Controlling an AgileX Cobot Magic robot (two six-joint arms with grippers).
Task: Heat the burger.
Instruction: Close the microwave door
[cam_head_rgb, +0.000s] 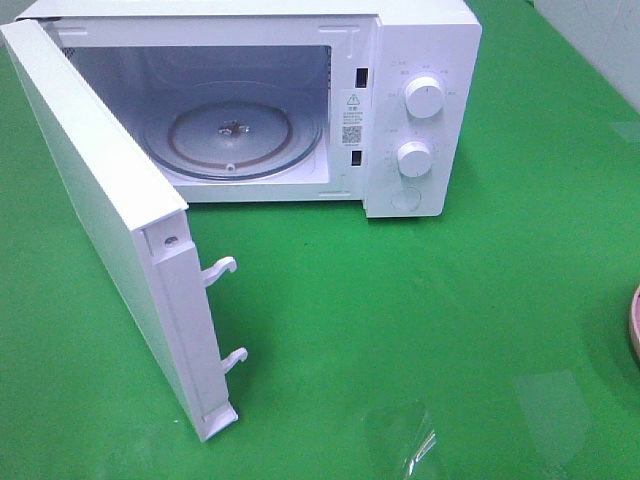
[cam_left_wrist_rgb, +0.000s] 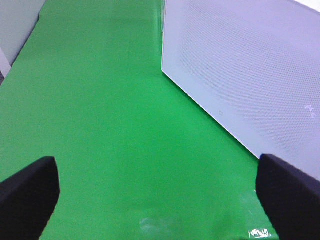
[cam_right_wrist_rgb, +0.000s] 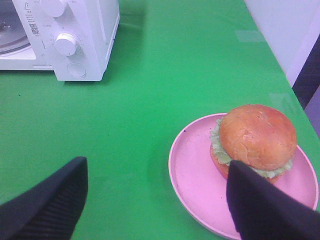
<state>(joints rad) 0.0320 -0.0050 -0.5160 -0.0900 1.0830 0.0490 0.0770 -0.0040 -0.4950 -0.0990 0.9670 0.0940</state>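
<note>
Standing wide apart, the right gripper (cam_right_wrist_rgb: 155, 200) has dark fingers (cam_right_wrist_rgb: 47, 202) with nothing between them; it hangs above the green table (cam_right_wrist_rgb: 165, 75); one finger overlaps the near edge of the burger (cam_right_wrist_rgb: 256, 136) in the right wrist view, and contact cannot be confirmed from that angle; the burger sits upright on the pink plate (cam_right_wrist_rgb: 192, 175), toward the side of the plate farther from the microwave (cam_right_wrist_rgb: 80, 35), bun glossy, lettuce showing beneath it; the plate lies flat on the green surface, well apart from the microwave, and only a sliver of its rim appears at the right edge of the high view; the left gripper (cam_left_wrist_rgb: 157, 200) is likewise spread wide and empty, its fingers (cam_left_wrist_rgb: 27, 192) over bare green table; the perforated outer face of the microwave door (cam_left_wrist_rgb: 245, 65) stands just beside that gripper; the door is swung fully out on the left side; two latch hooks (cam_head_rgb: 222, 268) project from its free edge; the cavity is lit and holds a glass turntable (cam_head_rgb: 232, 135), which carries nothing; two white dials (cam_head_rgb: 424, 98) sit one above the other on the control panel.
</note>
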